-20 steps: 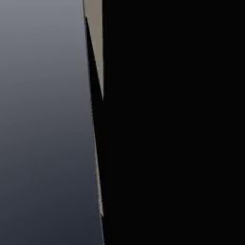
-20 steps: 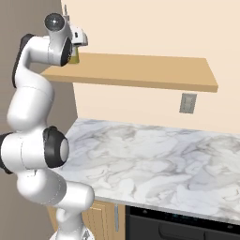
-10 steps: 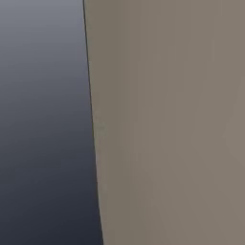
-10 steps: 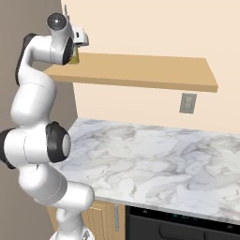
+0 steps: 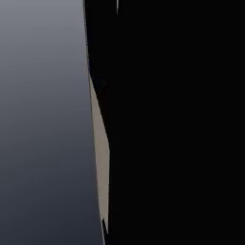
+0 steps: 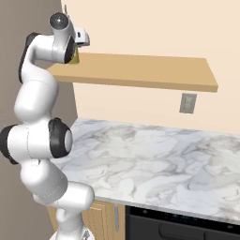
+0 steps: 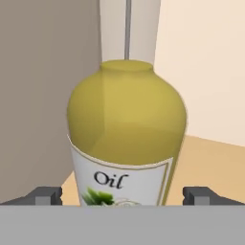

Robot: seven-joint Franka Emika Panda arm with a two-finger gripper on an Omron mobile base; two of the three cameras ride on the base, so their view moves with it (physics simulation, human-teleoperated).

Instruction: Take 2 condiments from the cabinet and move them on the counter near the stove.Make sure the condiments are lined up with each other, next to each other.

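A yellow condiment bottle (image 7: 127,124) with a white "Oil" label stands upright on the cabinet, a light-brown shelf board (image 6: 140,70), at its left end beside a grey-brown side wall (image 7: 43,95). My gripper (image 7: 123,196) is open, its fingertips (image 7: 45,195) standing on either side of the bottle's lower body with small gaps. In the right base view the raised hand (image 6: 77,40) covers most of the bottle (image 6: 75,58). The white marble counter (image 6: 140,159) lies below, with the dark stove front (image 6: 187,227) at the bottom edge.
A wall outlet (image 6: 188,103) sits under the shelf on the cream wall. The arm's elbow (image 6: 35,84) stands close to the grey-brown wall at the left. A black shape (image 5: 177,119) close to the lens blocks most of the left base view.
The hand stays at the shelf's left end by the yellow bottle, with only a slight shift of the arm. The covering shapes in the left base view have changed.
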